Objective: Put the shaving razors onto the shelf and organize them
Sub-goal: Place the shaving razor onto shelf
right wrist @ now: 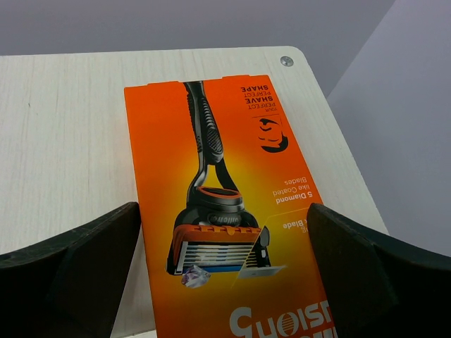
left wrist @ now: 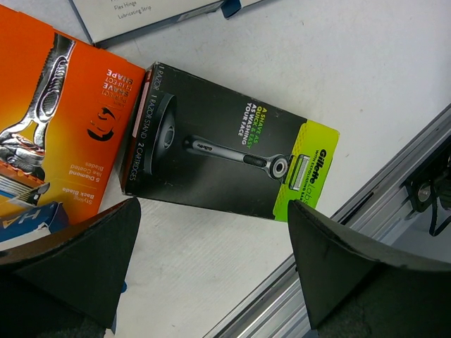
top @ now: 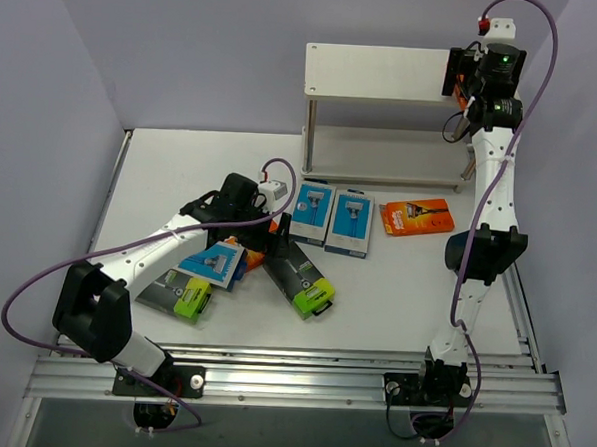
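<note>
The white table [top: 181,167] carries the shelf [top: 376,72] at its far side. Flat on the table lie a light blue pack [top: 311,206], just beside it a second blue pack [top: 349,224], an orange pack [top: 416,217] to their right, and nearer a black pack [top: 301,274]. On the top board of the shelf lies another orange pack [right wrist: 225,204].

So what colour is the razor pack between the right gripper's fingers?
Orange. The pack shows best in the right wrist view.

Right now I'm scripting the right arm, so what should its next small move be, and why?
Probably draw the right gripper straight back: its jaws stand open either side of the orange razor pack, which lies flat on the shelf top board, apparently released.
</note>
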Available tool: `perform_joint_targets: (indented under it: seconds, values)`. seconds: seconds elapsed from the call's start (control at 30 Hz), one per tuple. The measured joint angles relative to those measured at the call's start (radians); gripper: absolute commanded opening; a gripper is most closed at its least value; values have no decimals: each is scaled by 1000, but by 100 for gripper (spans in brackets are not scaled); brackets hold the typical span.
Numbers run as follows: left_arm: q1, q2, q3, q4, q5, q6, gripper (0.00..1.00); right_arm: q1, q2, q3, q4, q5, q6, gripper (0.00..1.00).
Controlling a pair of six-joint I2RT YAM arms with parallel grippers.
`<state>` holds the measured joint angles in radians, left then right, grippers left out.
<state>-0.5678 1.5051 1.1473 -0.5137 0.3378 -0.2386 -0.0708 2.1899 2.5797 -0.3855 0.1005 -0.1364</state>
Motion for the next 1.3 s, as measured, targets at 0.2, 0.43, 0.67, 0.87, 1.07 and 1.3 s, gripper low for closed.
perform_joint_targets:
  seconds: [0.2, 0.43, 0.67, 0.87, 1.07, 1.3]
  values:
    - [0, 5, 2, -1, 10, 0, 94, -7, 0, 0, 0, 4, 0, 99]
    - [0, 16, 6, -3, 14, 1, 95, -31, 0, 0, 0, -3, 0, 99]
    - [0, 24, 6, -4, 15, 7, 95, -44, 0, -1, 1, -18, 1, 98]
    - [0, 33, 7, -8, 15, 9, 95, -57, 0, -1, 7, -43, 4, 98]
    - [0, 34, 13, -13, 15, 12, 95, -71, 0, -1, 11, -79, 8, 99]
    - [0, 34, 17, -16, 15, 14, 95, -74, 0, -3, 16, -89, 18, 100]
